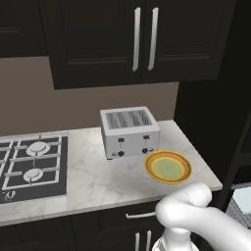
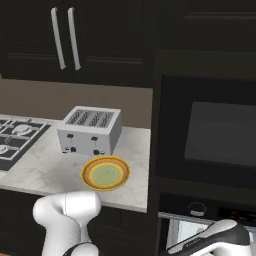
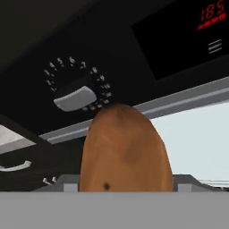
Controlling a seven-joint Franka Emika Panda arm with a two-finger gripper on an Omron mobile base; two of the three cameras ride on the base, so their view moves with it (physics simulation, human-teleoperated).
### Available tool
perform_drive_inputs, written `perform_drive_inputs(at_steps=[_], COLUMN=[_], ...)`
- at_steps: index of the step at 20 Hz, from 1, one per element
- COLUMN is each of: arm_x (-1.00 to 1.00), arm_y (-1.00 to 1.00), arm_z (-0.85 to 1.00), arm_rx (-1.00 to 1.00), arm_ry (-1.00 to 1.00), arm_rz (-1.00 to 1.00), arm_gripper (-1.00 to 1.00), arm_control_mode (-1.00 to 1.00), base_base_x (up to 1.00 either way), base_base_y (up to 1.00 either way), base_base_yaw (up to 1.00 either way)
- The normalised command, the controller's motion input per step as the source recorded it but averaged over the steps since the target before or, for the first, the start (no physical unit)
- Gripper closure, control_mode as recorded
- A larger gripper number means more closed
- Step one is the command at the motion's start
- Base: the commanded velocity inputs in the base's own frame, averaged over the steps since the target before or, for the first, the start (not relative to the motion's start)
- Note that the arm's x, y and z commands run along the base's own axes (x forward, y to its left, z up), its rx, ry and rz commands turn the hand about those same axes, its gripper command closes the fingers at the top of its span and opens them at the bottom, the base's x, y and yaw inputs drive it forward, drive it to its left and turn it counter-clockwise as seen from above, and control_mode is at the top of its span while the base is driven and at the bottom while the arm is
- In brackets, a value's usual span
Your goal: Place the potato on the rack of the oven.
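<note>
The potato sits right up against the hand camera, upright and held in the tool, whose fingertips show on either side of it, though how firm or how centred the hold is can only be guessed. Just beyond it runs the oven control panel, with a grey dial ringed by numbers and a red display further along, and below that a pale strip that is probably the lit inside of the oven seen through its open mouth. In the right base view the arm reaches low toward that pale opening under the panel.

The main risk is the edge of the opening. The potato is level with the metal trim under the panel, so a straight push forward could knock its top against the trim and twist it out of the fingers. If it slips there, it would fall on the door or floor instead of the rack. A rack is not clearly visible, so letting go too early or too high could make the rounded potato roll off the wires.

Further back, on the counter, the yellow-rimmed plate lies bare in front of the 4-slot toaster, with the gas hob to the left, all well apart from the arm and in no danger
</note>
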Motion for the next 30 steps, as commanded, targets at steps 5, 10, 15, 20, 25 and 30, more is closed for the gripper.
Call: perform_drive_inputs(at_steps=[5, 10, 15, 20, 25, 30], arm_x=[0.30, 0.23, 0.19, 0.10, 0.24, 0.31], arm_y=[-0.20, -0.15, -0.04, -0.14, -0.11, -0.09], arm_z=[-0.49, -0.50, -0.36, -0.34, -0.17, -0.16], arm_rx=[-0.03, -0.01, 0.00, 0.00, 0.00, 0.00], arm_ry=[-0.04, 0.00, 0.00, 0.00, -0.02, -0.04], arm_rz=[-0.08, -0.09, -0.04, -0.02, -0.01, -0.01], arm_gripper=[1.00, 1.00, 1.00, 1.00, 1.00, 1.00], arm_control_mode=[-1.00, -1.00, -1.00, -1.00, -1.00, -1.00], base_base_x=[0.00, 0.00, 0.00, 0.00, 0.00, 0.00], base_base_y=[0.00, 0.00, 0.00, 0.00, 0.00, 0.00], base_base_yaw=[0.00, 0.00, 0.00, 0.00, 0.00, 0.00])
